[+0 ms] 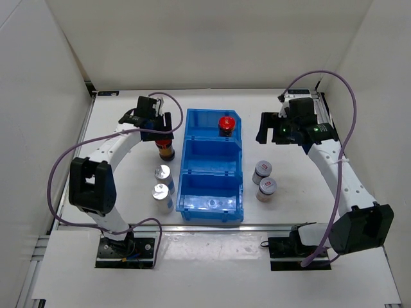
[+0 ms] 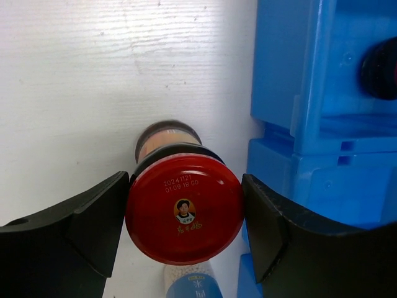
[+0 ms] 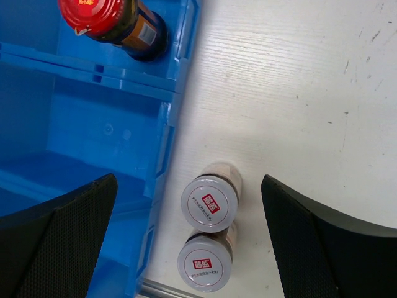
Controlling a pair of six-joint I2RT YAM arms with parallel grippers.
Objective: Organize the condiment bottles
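Note:
My left gripper (image 1: 160, 130) (image 2: 185, 214) is shut on the red cap of a dark brown bottle (image 1: 166, 149) (image 2: 184, 208), just left of the blue bin; I cannot tell whether it is lifted. The second red-capped bottle (image 1: 225, 124) (image 3: 102, 17) stands in the bin's far compartment. Two silver-capped, blue-labelled bottles (image 1: 163, 174) (image 1: 160, 193) stand left of the bin, nearer the front. My right gripper (image 1: 265, 129) (image 3: 189, 192) is open and empty, high over two grey-lidded bottles (image 1: 262, 170) (image 1: 266, 188) (image 3: 209, 203) (image 3: 201, 263) right of the bin.
The blue three-compartment bin (image 1: 186, 168) (image 2: 298, 93) (image 3: 169, 87) sits mid-table; its middle and near compartments hold nothing. White walls enclose the table on three sides. A metal rail (image 1: 212, 226) runs along the front edge.

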